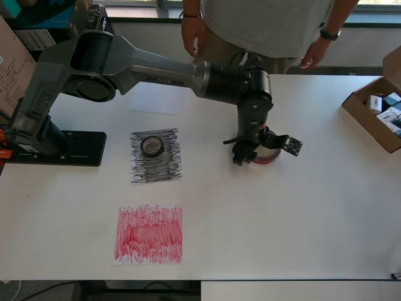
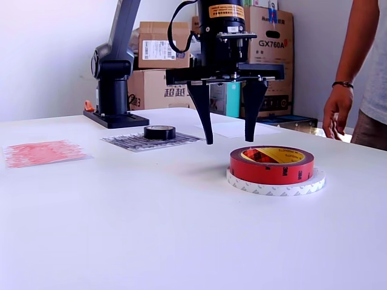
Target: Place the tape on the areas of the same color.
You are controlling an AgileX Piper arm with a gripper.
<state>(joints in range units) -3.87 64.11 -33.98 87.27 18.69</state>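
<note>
A small black tape roll [image 1: 151,145] [image 2: 159,132] lies on the black scribbled area [image 1: 156,164] [image 2: 130,142]. Nothing rests on the red scribbled area [image 1: 149,234] [image 2: 42,152] or on the plain white sheet [image 1: 155,99] [image 2: 233,128]. The dark-red tape roll [image 2: 272,166] [image 1: 268,158] sits stacked on the white tape roll [image 2: 275,186] on the bare tabletop. My gripper [image 2: 230,141] [image 1: 252,153] hangs open and empty just above the table, beside and slightly behind the stack in the exterior view. From overhead it hides most of the stack.
A person stands at the far table edge [image 1: 263,31], one hand [image 2: 335,112] near the table. An open cardboard box [image 1: 374,114] sits at the overhead view's right edge. The arm's base [image 1: 56,147] [image 2: 115,118] stands beyond the black area. Cartons [image 2: 163,54] are stacked behind.
</note>
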